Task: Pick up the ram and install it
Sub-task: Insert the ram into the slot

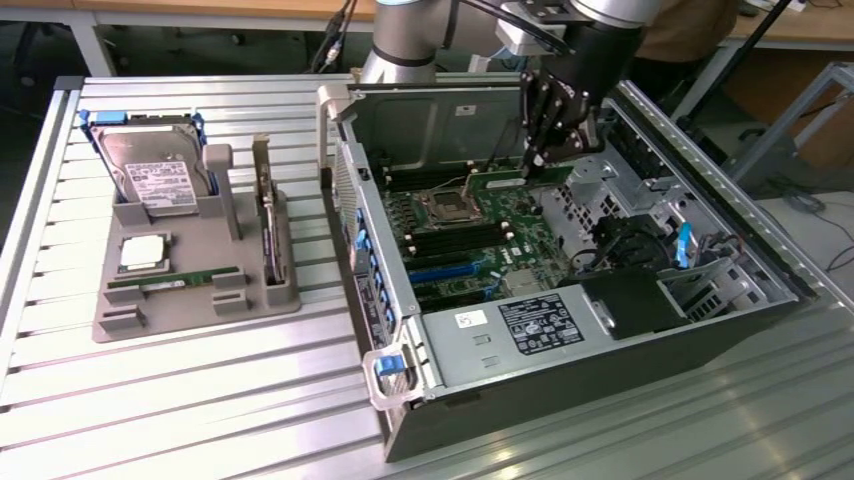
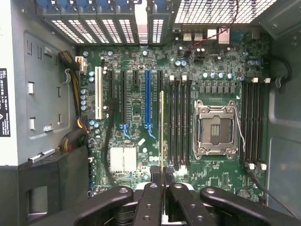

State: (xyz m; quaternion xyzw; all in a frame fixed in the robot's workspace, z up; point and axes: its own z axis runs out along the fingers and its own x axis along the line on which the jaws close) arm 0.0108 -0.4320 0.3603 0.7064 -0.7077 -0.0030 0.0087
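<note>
Standing on edge over the motherboard (image 2: 136, 70), the ram (image 2: 162, 132) is clamped between the jaws, its long axis parallel to the memory slots (image 2: 181, 122).

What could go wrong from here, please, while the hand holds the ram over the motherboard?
The ram, gripped in the hand, hangs edge-on over the motherboard; if it misses the black memory slots, it may jam on a neighbouring one. The open processor socket lies close beside them, so a slip could hit it.

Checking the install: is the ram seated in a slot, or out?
Out: the jaws hold the ram edge-on above the motherboard, not pressed into any slot.
</note>
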